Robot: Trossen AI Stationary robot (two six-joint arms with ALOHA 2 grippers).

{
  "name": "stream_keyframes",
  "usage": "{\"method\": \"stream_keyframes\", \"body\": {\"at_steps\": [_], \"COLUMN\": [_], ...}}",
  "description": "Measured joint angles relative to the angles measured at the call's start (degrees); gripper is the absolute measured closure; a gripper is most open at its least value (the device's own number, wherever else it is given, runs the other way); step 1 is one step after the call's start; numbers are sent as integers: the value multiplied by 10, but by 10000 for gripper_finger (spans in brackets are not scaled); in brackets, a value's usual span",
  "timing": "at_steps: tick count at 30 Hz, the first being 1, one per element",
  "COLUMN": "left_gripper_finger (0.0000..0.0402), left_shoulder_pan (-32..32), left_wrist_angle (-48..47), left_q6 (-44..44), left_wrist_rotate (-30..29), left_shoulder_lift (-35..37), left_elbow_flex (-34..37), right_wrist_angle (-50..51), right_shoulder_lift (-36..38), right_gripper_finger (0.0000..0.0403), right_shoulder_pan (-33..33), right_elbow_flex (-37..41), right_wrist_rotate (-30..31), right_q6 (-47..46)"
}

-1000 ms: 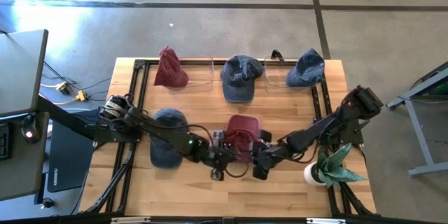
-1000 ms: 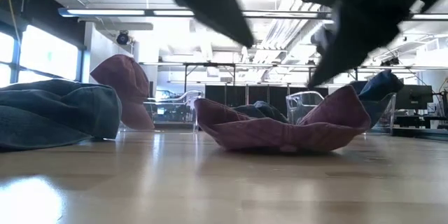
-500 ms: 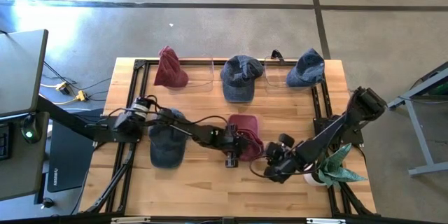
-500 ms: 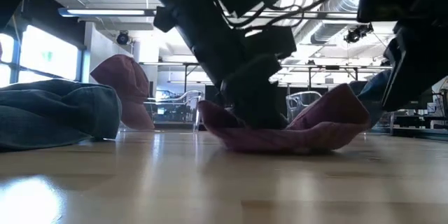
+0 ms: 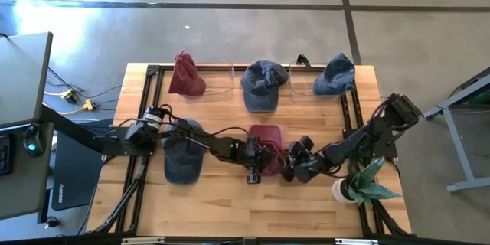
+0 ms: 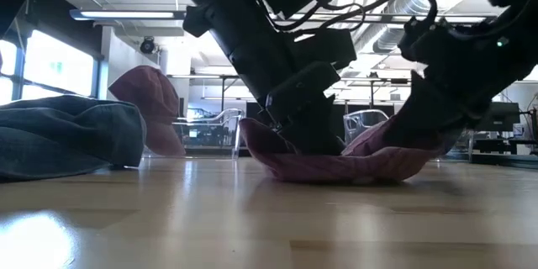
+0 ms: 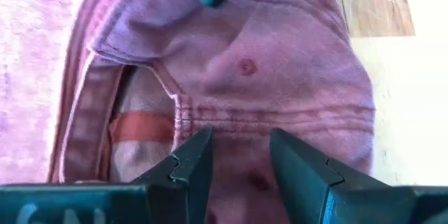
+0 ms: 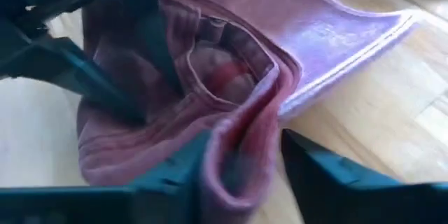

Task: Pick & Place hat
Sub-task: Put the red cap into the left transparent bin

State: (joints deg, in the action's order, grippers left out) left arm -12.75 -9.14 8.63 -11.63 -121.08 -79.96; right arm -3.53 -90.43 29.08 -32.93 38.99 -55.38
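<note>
A maroon hat (image 5: 266,139) lies upside down at the table's middle, its crown on the wood (image 6: 336,168). My left gripper (image 7: 238,155) reaches in from the left and stands inside the hollow (image 5: 253,161), fingers open. My right gripper (image 8: 245,175) comes from the right (image 5: 292,165) and is closing on the hat's right-hand rim. In the low view it (image 6: 424,118) covers that side of the hat, and the left gripper (image 6: 307,130) stands in the middle. My left gripper stands with its open fingertips (image 7: 198,155) on the inner crown (image 7: 241,122), just near the sweatband seam, coming slanting down from the table's left; the hat stays flat on the table. My right gripper has a raised fold of the hat's rim (image 8: 245,136) between its two fingers, one finger (image 8: 183,171) on the hollow side and one outside. It comes low from the table's right, and the hat's crown stays on the table.
A blue denim hat (image 5: 183,161) lies left of the maroon one, under the left arm. Along the far edge, clear stands carry a maroon hat (image 5: 185,74) and two denim hats (image 5: 263,84) (image 5: 334,75). A potted plant (image 5: 363,184) stands near the right arm.
My left gripper moved from the hat's near side toward the far edge and down into the hollow. My right gripper swung off toward the table's right and near edge, then came back to the hat's right rim. The hat stayed on the table.
</note>
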Motion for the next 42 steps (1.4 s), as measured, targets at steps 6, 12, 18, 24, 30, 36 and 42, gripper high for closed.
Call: {"method": "stream_keyframes", "body": {"at_steps": [6, 12, 18, 24, 30, 36, 42], "left_gripper_finger": [263, 264, 263, 264, 264, 264, 264], "left_shoulder_pan": [5, 8, -3, -21, 0, -10, -17], "left_wrist_angle": [-51, -108, -213, -133, -116, -93, -68], "left_q6": [49, 65, 66, 38, 23, -28, -30], "left_wrist_rotate": [-50, -19, -28, -55, -22, 46, 36], "left_shoulder_lift": [2, 0, -1, -3, -39, -39, -8], "left_elbow_flex": [-2, -37, -112, -93, -85, -85, -86], "right_wrist_angle": [57, 90, 88, 96, 103, 100, 104], "right_shoulder_lift": [0, 0, 0, 0, 17, 47, 41], "right_gripper_finger": [388, 384, 383, 391, 386, 392, 390], "right_shoulder_pan": [6, 19, 18, 19, 34, 42, 43], "right_elbow_flex": [-4, -37, -54, -54, -54, -54, -54], "right_wrist_rotate": [52, 108, 77, 49, 20, 20, 12], "right_q6": [-1, -8, 27, 33, 43, 44, 45]}}
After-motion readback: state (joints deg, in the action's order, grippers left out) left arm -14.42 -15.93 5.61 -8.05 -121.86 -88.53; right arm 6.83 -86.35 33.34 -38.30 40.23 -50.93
